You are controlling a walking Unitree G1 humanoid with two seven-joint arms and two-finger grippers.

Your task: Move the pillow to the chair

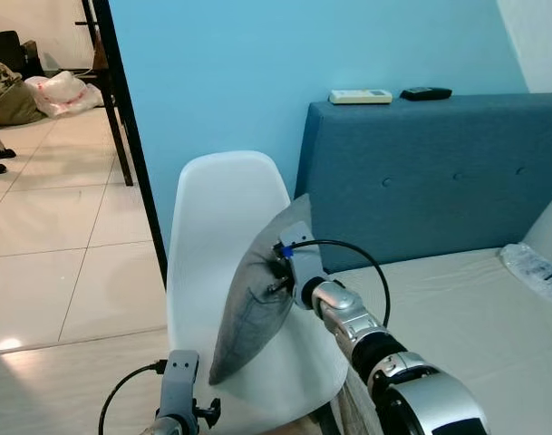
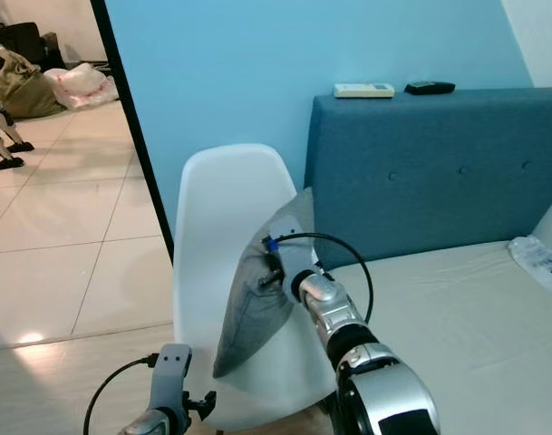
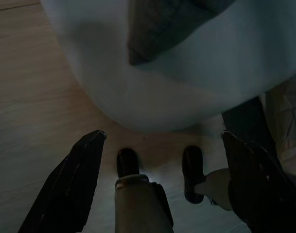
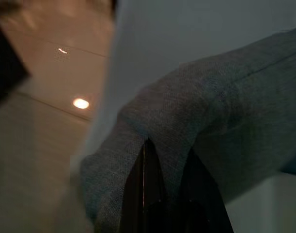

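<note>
A grey pillow [image 1: 254,308] stands on its corner on the seat of a white shell chair [image 1: 226,204], leaning toward the backrest. My right gripper [image 4: 169,167] is shut on the pillow's [image 4: 206,121] edge, pinching a fold of fabric; the right arm reaches in from the lower right. My left gripper [image 3: 162,141] hangs low in front of the chair [image 3: 186,77], fingers [image 3: 70,179] spread open with nothing between them. The pillow's lower corner [image 3: 152,29] rests on the seat above it.
A bed with a blue headboard and a cream mattress [image 1: 457,308] stands right of the chair. Two remotes [image 1: 360,96] lie on its headboard top. A black door frame [image 1: 130,136] is left of the chair, with tiled floor [image 1: 49,227] and bags [image 1: 62,91] beyond.
</note>
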